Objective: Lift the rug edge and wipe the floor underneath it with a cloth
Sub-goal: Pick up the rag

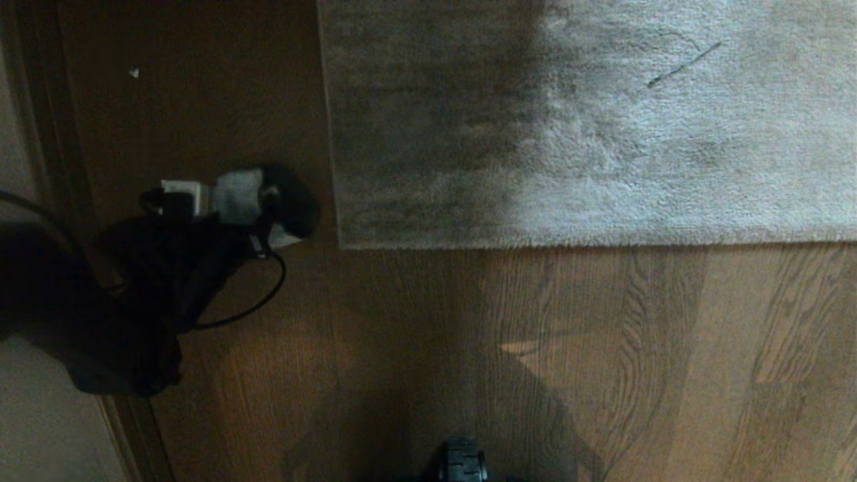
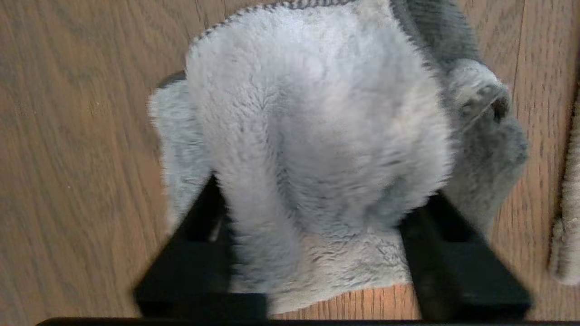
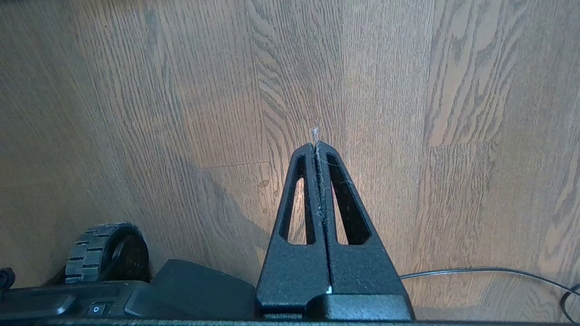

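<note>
The cloth [image 1: 238,195], a small fluffy pale grey rag, lies on the wood-grain floor [image 1: 469,335] just left of the rug's near corner. My left gripper [image 1: 268,209] points down onto it. In the left wrist view the cloth [image 2: 317,136] bulges up in a ridge between the two black fingers [image 2: 199,235], which press it from both sides. The rug edge [image 1: 569,243] lies flat on the floor, its square corner [image 1: 341,242] close to the cloth. My right gripper [image 3: 316,145] hangs shut and empty over bare floor [image 3: 181,90].
A dark threshold strip [image 1: 40,134] runs along the far left with paler flooring beyond. A base wheel [image 1: 462,462] shows at the near edge, and again in the right wrist view. A thin black cable [image 3: 476,270] loops from my left arm.
</note>
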Tool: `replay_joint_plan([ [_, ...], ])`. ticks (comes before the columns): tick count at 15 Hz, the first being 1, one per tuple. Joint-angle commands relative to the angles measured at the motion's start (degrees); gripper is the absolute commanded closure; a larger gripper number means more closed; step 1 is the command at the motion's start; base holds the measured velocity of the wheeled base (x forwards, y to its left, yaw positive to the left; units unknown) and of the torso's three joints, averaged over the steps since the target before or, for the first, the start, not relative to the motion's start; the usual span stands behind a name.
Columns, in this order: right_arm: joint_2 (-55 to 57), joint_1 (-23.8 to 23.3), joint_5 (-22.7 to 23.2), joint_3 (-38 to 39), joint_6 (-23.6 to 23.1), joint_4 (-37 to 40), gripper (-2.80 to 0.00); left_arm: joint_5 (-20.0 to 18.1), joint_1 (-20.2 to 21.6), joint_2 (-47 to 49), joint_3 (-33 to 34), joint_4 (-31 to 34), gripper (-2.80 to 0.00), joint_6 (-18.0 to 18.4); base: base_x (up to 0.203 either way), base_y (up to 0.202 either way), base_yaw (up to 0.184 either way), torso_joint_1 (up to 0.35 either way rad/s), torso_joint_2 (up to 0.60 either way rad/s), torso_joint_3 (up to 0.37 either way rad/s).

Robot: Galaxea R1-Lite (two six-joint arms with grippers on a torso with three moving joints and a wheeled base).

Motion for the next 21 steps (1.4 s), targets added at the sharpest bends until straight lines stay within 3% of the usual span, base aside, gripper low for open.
replay_joint_plan([
  [1,-0.02,0.02,-0.03,0.00,0.02,-0.02,0.00,0.05,-0.03,-0.42,0.29,-2.74,0.00,-0.04,0.000,0.000,0.000,0.000,0.00,0.000],
  [13,-0.02,0.02,-0.03,0.00,0.02,-0.02,0.00,0.59,-0.03,-4.42,3.68,-2.74,0.00,0.13,0.000,0.000,0.000,0.000,0.00,0.000],
  [21,-0.02,0.02,-0.03,0.00,0.02,-0.02,0.00,0.43,-0.02,-14.91,14.36,-2.74,0.00,0.30,0.000,0.000,0.000,0.000,0.00,0.000],
])
